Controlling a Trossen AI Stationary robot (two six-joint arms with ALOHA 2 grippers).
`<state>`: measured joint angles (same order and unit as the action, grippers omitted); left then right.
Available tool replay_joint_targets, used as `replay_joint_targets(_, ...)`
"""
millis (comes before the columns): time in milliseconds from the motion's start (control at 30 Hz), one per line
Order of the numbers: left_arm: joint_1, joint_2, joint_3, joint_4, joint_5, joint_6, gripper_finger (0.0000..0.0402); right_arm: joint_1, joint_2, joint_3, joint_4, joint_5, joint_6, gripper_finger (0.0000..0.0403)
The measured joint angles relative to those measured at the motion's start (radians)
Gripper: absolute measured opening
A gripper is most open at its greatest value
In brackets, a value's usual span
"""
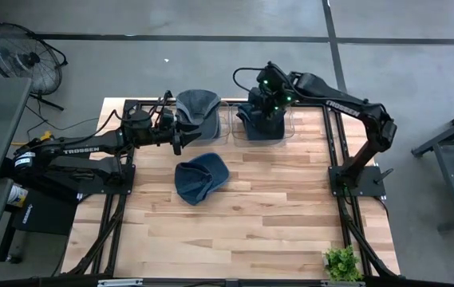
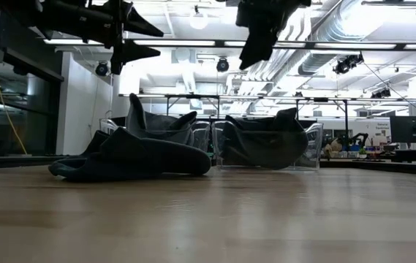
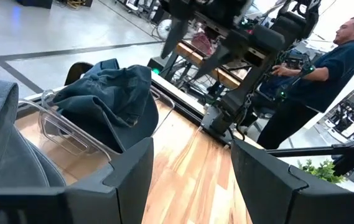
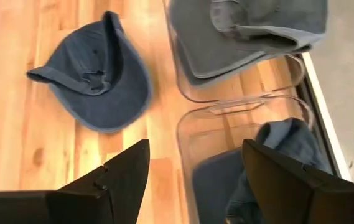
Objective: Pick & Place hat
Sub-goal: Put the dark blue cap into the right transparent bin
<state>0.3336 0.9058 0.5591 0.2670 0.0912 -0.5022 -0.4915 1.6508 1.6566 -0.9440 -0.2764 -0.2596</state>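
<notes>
The wooden surface carries everything, with my two dark arms reaching in from its left and right sides. Along its far edge stand two clear bins side by side. The left bin holds a grey-blue hat whose brim sticks out over the rim; the right bin holds a darker blue hat bunched up inside it. From table height both bins show as transparent walls with the dark cloth heaped within.

The third hat, a blue cap, lies loose on the bare wood near the middle of the surface, in front of the left bin and apart from it. It rests upside down, hollow facing up, with the brim pointing toward the far right corner.

My left gripper hangs just beside the left bin, above the surface, its fingers apart and holding nothing. My right gripper hovers over the right bin, fingers spread wide as well, empty, with the bin's hat below them.

A small green plant stands at the near right corner. Beyond the surface's right side a person in a dark top stands in the room.
</notes>
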Motion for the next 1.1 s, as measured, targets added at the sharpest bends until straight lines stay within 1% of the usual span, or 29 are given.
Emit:
replay_joint_targets(167,0.0,0.0,0.0,0.0,0.0,0.0,0.0214,0.054,-0.008,0.0,-0.001,-0.023,0.023,0.0249)
replay_joint_targets(333,0.0,0.0,0.0,0.0,0.002,-0.017,0.0214,0.122,-0.008,0.0,-0.001,-0.019,0.023,0.0249)
replay_joint_targets(500,-0.003,0.0,0.0,0.0,0.004,-0.052,0.0214,0.16,-0.009,-0.002,0.003,-0.016,0.024,0.0249)
replay_joint_targets(633,-0.047,-0.001,0.0,-0.015,-0.024,-0.073,0.0214,0.175,-0.009,-0.002,0.003,0.011,0.024,0.0249)
replay_joint_targets(733,-0.112,-0.001,0.0,-0.061,-0.109,-0.108,0.0214,0.18,-0.009,-0.002,-0.003,0.031,0.019,0.0249)
replay_joint_targets(900,-0.266,-0.001,0.0,-0.135,-0.356,-0.197,0.0214,0.179,-0.009,-0.003,-0.022,0.033,-0.008,0.0249)
replay_joint_targets(1100,-0.474,0.004,0.0,-0.241,-0.646,-0.371,0.0214,0.179,-0.009,-0.003,-0.056,0.015,-0.074,0.0249)
